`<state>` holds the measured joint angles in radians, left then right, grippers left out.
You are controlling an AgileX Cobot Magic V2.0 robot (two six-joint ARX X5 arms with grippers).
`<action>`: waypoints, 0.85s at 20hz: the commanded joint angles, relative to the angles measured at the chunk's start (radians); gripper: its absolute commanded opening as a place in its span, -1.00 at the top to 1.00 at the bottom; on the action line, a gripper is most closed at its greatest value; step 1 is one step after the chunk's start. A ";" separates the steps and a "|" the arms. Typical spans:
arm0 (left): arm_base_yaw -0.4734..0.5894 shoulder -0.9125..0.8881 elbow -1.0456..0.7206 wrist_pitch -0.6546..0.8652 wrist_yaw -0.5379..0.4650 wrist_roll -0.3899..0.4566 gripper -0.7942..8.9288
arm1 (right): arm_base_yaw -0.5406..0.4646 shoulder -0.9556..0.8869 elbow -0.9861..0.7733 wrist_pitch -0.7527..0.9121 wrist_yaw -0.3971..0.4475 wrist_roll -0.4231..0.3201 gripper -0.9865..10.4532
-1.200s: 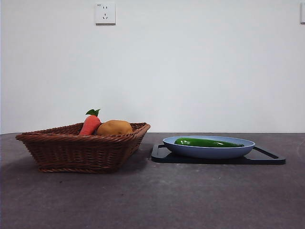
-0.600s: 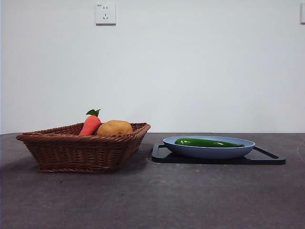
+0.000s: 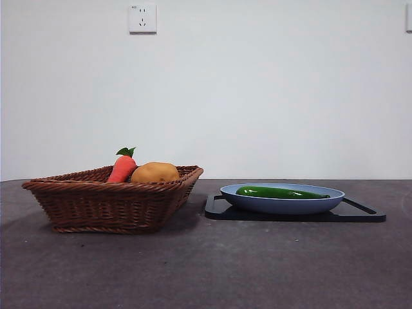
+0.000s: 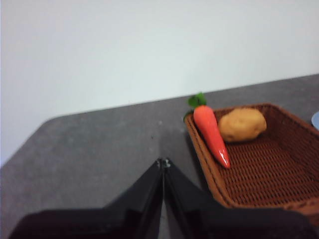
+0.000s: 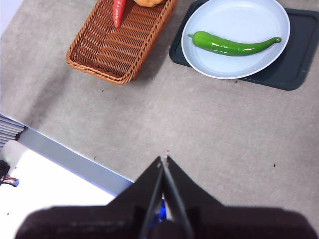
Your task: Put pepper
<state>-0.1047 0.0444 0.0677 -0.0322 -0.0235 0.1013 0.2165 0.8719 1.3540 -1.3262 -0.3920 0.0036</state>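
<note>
The pepper lay across the blue plate. Both the left gripper and right gripper were closed, apparently empty, well clear of it.

The pepper is lain uncovered in the plate, open from above. The basket is placed just beside the tray. Bare table is seen in front.
</note>
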 commanded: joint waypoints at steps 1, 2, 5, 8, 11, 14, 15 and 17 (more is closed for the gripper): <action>0.003 -0.030 -0.031 0.010 -0.002 -0.036 0.82 | 0.003 0.005 0.018 0.010 0.002 0.006 0.81; 0.003 -0.042 -0.045 0.008 -0.002 -0.052 0.82 | 0.003 0.005 0.018 0.010 0.002 0.006 0.81; 0.003 -0.043 -0.061 -0.027 -0.001 -0.090 0.82 | 0.003 0.005 0.018 0.011 0.002 0.006 0.81; 0.002 -0.043 -0.061 -0.114 0.003 -0.103 0.82 | 0.003 0.005 0.018 0.010 0.002 0.006 0.81; 0.002 -0.043 -0.061 -0.114 0.001 -0.102 0.82 | 0.003 0.005 0.018 0.011 0.002 0.006 0.81; 0.002 -0.043 -0.061 -0.111 0.001 -0.102 0.82 | 0.003 0.005 0.018 0.010 0.002 0.006 0.81; 0.002 -0.043 -0.061 -0.111 0.001 -0.102 0.82 | 0.003 0.005 0.018 0.010 0.002 0.006 0.81; 0.002 -0.043 -0.061 -0.111 0.001 -0.102 0.82 | 0.003 0.005 0.018 0.010 0.002 0.006 0.81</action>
<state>-0.1047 0.0048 0.0177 -0.1547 -0.0231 0.0067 0.2165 0.8719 1.3540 -1.3262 -0.3920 0.0036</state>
